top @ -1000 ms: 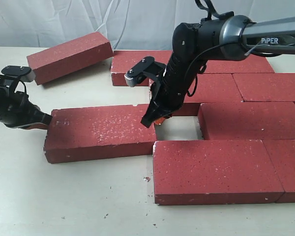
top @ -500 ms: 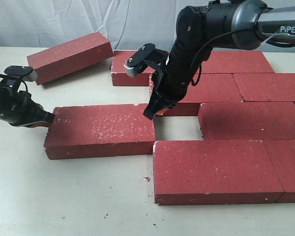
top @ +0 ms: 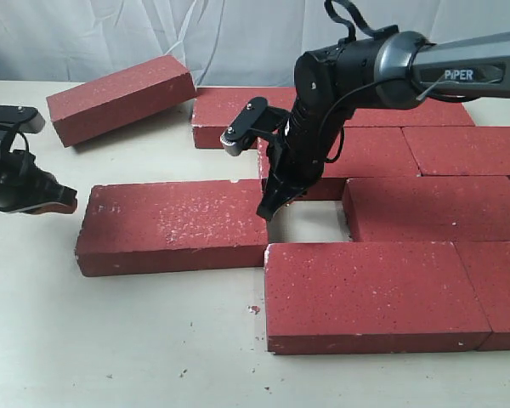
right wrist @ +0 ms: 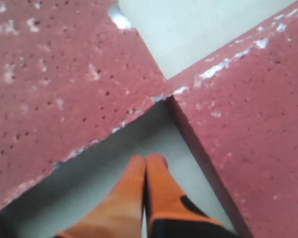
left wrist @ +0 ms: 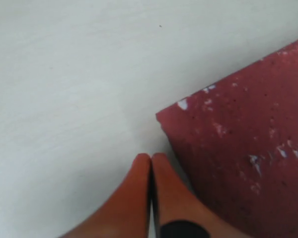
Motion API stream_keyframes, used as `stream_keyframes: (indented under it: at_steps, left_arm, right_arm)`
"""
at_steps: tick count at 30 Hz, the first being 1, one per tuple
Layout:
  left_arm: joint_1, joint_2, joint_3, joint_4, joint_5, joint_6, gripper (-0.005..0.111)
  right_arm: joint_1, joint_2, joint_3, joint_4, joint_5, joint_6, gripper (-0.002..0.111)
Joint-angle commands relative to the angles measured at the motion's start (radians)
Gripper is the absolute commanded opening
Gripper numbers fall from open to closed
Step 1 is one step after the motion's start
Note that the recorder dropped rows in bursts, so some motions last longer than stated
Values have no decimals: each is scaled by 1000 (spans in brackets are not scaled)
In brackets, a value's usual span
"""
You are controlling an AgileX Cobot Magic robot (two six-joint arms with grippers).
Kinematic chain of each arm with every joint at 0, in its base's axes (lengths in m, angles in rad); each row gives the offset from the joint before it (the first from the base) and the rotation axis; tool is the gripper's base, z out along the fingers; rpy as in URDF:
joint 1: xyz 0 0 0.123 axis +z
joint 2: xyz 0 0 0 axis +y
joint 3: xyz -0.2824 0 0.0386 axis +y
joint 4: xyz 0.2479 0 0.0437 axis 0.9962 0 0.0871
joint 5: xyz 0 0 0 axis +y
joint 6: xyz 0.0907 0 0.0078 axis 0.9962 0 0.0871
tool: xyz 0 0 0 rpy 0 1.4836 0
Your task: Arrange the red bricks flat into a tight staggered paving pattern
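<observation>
The right edge of the exterior view is cutting off the outermost of the rough, pale-speckled, rectangular red bricks (top: 374,293), so their full count is staying uncertain; the black right arm (top: 357,68) is covering part of the middle row; both wrist views are showing only brick corners and blurred orange fingertips.

The left gripper (top: 66,206) is lying low by the near-left loose brick (top: 174,225); its orange fingers (left wrist: 134,198) are pressing together with nothing between them, just beside that brick's chipped corner, and a thin strip of the pale tabletop (top: 110,340) is showing between them and the brick in the exterior view. The right gripper (top: 268,211) is likewise pinched tight and empty, pointing down into a small bare pocket of table ringed by bricks.

The bricks are lying flat on the table, packing into staggered rows on the right side; the loose brick is lying flat with its right end meeting the packed ones; the back-left skewed brick (top: 119,98) is sitting at an angle, seemingly tilted, near the back row. Their faces are looking dark red and pitted, with white chipping along edges and corners.
</observation>
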Motion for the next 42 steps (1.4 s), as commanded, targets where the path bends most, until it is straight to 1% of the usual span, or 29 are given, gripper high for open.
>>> stream_keyframes:
  at_steps: [1,5,9,12,19,27,30,32,37,42]
  left_arm:
    - [16,-11,1,8,13,-26,0]
    - [-4,-11,1,12,67,-29,0]
    - [-34,-9,1,17,68,-29,0]
    - [-45,-9,1,28,63,-26,0]
    - [-45,9,1,28,54,-26,0]
    - [-45,9,1,24,-9,-26,0]
    - [-45,7,1,-14,-28,-26,0]
    - [-45,7,1,-14,-23,-26,0]
    - [-45,7,1,-14,45,-11,0]
    - [-45,7,1,-14,49,-11,0]
  right_arm:
    - [-1,8,-4,-11,-57,3,-1]
    - [-1,17,-4,20,-67,3,-1]
    - [1,15,-4,58,-60,3,-1]
    - [1,15,-4,51,-41,3,-1]
    - [1,15,-4,82,-3,1,-1]
    - [1,15,-4,106,42,-8,-1]
    - [1,11,-4,106,59,-10,-1]
    - [1,11,-4,117,59,-10,-1]
    - [1,11,-4,129,67,-15,-1]
    - [1,11,-4,148,87,-34,-1]
